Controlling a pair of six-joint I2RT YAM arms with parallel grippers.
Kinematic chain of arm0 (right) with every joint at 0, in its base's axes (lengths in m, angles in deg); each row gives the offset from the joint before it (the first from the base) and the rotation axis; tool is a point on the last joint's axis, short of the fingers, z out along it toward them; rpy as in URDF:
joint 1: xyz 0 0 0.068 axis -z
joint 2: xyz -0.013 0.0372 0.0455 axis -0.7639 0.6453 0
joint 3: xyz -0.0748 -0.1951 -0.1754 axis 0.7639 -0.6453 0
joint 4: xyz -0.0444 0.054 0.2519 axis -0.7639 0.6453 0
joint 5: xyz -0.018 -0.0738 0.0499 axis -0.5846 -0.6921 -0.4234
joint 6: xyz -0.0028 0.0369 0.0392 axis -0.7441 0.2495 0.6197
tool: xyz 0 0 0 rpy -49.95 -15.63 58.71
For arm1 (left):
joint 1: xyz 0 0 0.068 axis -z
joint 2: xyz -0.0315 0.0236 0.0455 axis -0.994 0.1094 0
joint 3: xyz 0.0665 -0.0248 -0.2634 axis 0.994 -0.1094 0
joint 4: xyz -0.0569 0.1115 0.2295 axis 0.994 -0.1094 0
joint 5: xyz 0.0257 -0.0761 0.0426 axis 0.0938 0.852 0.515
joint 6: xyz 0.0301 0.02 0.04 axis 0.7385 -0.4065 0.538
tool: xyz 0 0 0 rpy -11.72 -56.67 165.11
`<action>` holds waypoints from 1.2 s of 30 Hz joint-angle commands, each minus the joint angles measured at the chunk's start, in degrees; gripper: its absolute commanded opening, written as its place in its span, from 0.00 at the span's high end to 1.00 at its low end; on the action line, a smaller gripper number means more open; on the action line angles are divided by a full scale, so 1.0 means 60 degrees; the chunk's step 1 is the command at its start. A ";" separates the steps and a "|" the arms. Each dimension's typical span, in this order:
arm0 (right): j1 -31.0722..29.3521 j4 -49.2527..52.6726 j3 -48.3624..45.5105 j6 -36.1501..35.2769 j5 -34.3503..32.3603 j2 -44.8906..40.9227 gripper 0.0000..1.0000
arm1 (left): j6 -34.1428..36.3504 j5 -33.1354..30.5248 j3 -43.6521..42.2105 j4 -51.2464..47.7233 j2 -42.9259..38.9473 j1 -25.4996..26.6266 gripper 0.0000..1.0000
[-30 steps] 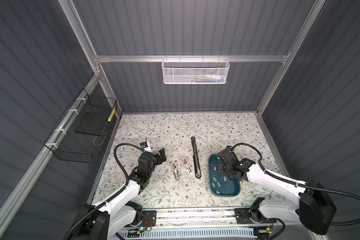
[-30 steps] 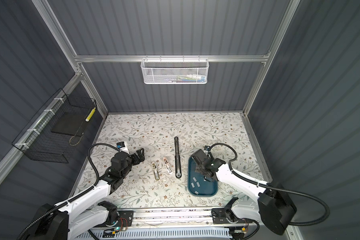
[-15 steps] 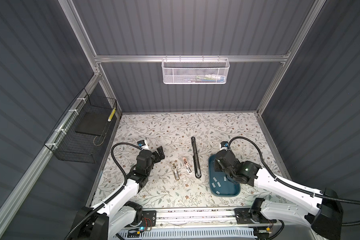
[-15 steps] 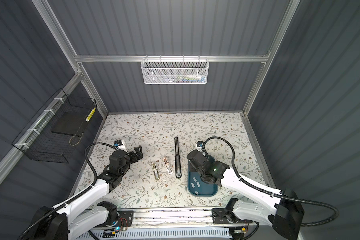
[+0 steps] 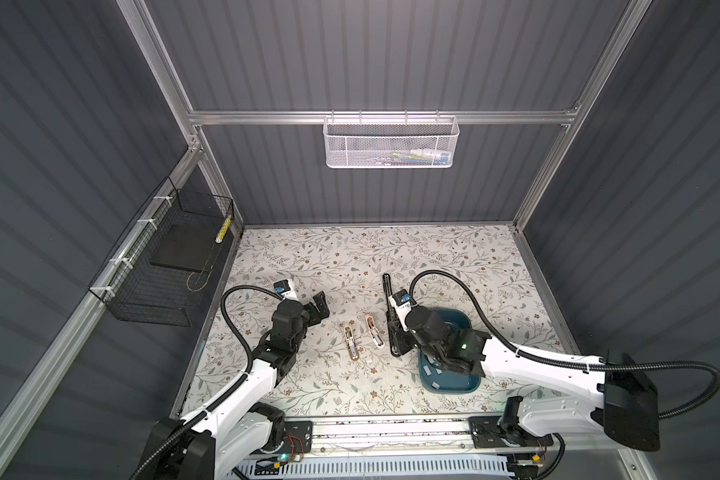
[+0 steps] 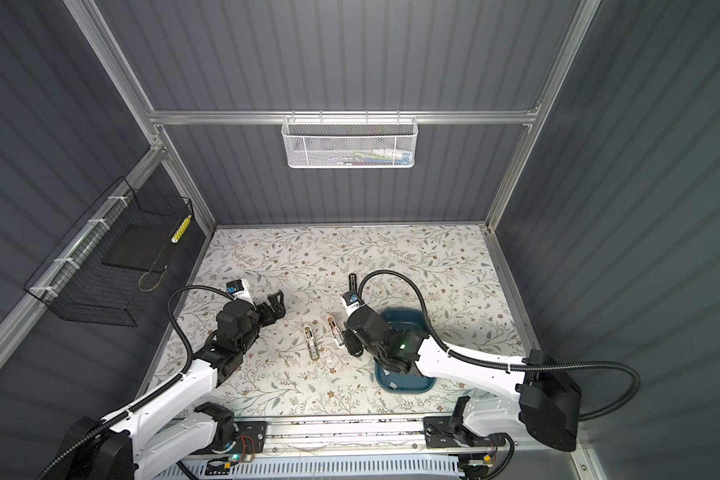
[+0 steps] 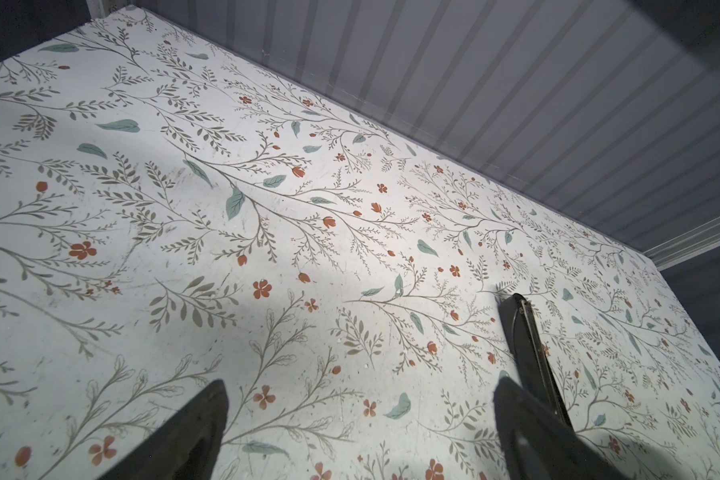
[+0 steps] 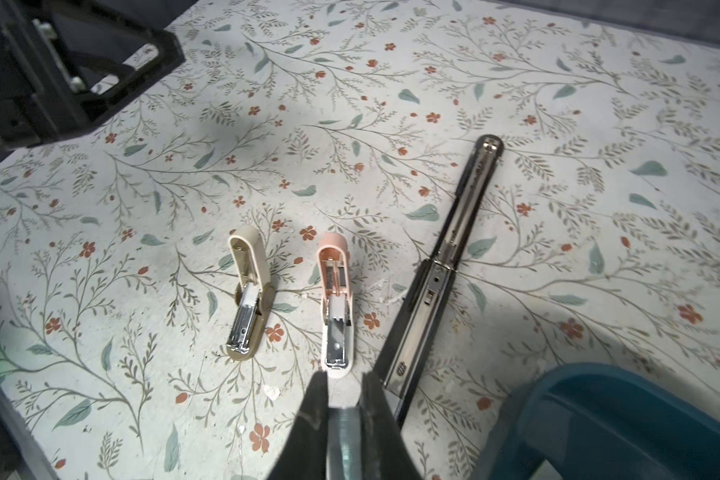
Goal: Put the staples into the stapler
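Three staplers lie opened flat on the floral table: a beige one (image 8: 248, 295), a pink one (image 8: 335, 307) and a long black one (image 8: 437, 282). In both top views they sit mid-table, the beige stapler (image 5: 350, 340) left of the pink stapler (image 5: 373, 336). My right gripper (image 8: 344, 380) is shut on a grey strip of staples (image 8: 344, 436), its tips high above the table, over the black stapler. More staples (image 5: 435, 385) lie in the blue tray (image 5: 454, 384). My left gripper (image 7: 360, 384) hovers open and empty, left of the staplers (image 5: 320, 305).
The blue tray's rim (image 8: 624, 424) sits close beside my right gripper. A black wire basket (image 5: 163, 270) hangs on the left wall and a white mesh basket (image 5: 391, 141) on the back wall. The black stapler's far end (image 7: 524, 340) shows beside one left finger.
My right gripper has swung from over the blue tray to the left, carrying the staple strip up and toward the staplers, still high above them. The left arm has barely shifted.
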 commanded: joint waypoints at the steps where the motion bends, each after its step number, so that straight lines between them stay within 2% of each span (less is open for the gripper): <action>1: -0.0024 -0.1069 -0.0135 -0.0588 0.0798 0.0122 0.83 | 0.0058 0.0010 0.0025 0.0034 -0.0164 -0.0063 0.00; 7: -0.0032 -0.1577 -0.0222 -0.1022 0.0526 0.0741 0.85 | 0.0092 -0.0048 0.0025 0.0085 -0.0029 -0.0063 0.00; 23: 0.0089 -0.3191 -0.0565 -0.1741 0.0992 0.2192 0.86 | 0.0092 0.0067 0.0033 0.0283 0.0309 -0.0063 0.00; 30: 0.0602 -0.3437 -0.0385 -0.1523 0.1200 0.2958 0.88 | 0.0145 -0.0008 0.0025 0.0276 0.0275 -0.0063 0.00; 36: 0.0642 -0.3847 -0.0527 -0.1386 0.1180 0.3098 0.87 | 0.0160 -0.0020 0.0025 0.0356 0.0452 -0.0063 0.00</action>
